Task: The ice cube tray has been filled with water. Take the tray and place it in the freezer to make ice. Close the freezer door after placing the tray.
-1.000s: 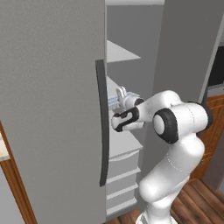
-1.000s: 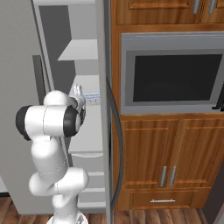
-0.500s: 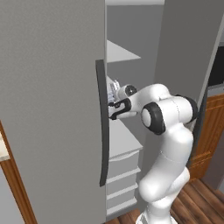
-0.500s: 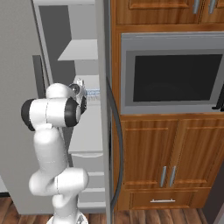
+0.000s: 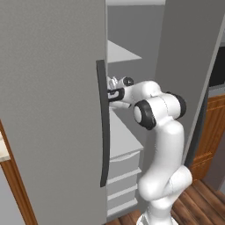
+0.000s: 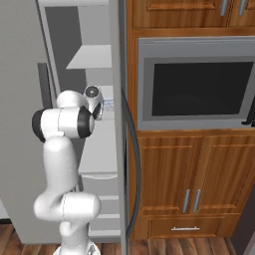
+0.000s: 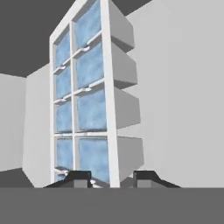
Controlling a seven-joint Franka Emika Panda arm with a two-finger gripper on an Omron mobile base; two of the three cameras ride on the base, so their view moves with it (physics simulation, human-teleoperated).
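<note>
The ice cube tray (image 7: 87,87) is white with two rows of pale blue water cells (image 7: 92,109) and stretches away from the hand on a white shelf inside the freezer (image 5: 132,39). My gripper (image 7: 112,177) straddles the tray's near end, one fingertip (image 7: 78,177) on each side of a long rim, jaws slightly apart and open. From the right, a bit of the tray (image 6: 107,103) shows just past the hand (image 6: 94,102). From the left, the gripper (image 5: 112,93) reaches in behind the closed left door (image 5: 52,110) and its dark bar handle (image 5: 103,132).
White shelves (image 5: 123,140) and drawers (image 5: 125,176) lie below the hand, another shelf (image 6: 92,57) above. The other grey door (image 5: 184,66) stands right of the arm with its curved handle (image 6: 134,164). A built-in microwave (image 6: 199,82) and wooden cabinets (image 6: 199,184) are further right.
The hand has pushed deeper into the freezer with the tray, and the elbow has risen. The jaws have eased apart slightly.
</note>
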